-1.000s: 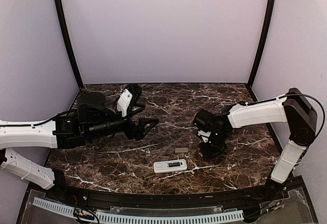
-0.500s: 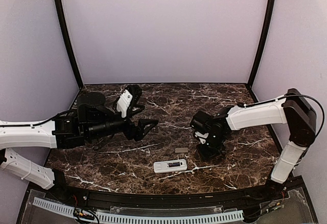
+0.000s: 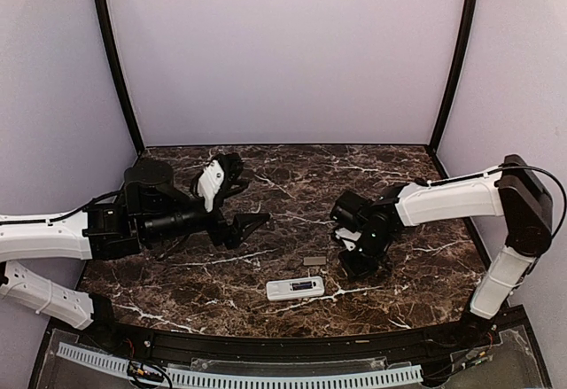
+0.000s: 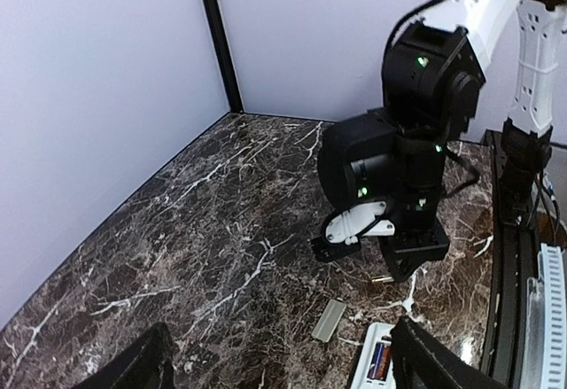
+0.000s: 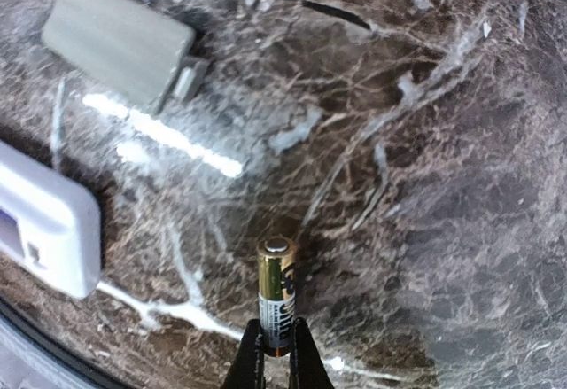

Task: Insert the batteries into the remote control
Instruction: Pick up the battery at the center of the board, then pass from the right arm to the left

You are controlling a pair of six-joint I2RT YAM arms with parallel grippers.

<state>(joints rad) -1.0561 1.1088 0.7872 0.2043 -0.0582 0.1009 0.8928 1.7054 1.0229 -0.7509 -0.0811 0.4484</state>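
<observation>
The white remote control (image 3: 295, 288) lies back-up near the front edge, its compartment open with one battery (image 4: 379, 361) inside. It also shows in the right wrist view (image 5: 44, 229). My right gripper (image 3: 356, 261) is shut on a second battery (image 5: 277, 293), gold and black, gripped at its lower end by the tips (image 5: 275, 358) close over the marble. That battery's end shows under the gripper in the left wrist view (image 4: 383, 279). My left gripper (image 3: 251, 221) is open and empty, raised left of centre, its fingers (image 4: 142, 367) wide apart.
The small flat grey cover piece (image 3: 314, 261) lies on the marble just behind the remote, left of the right gripper; it also shows in both wrist views (image 4: 333, 319) (image 5: 120, 42). Lilac walls enclose the table on three sides.
My left arm has drawn back a little to the left. My right gripper has shifted slightly left and has just closed on the battery.
</observation>
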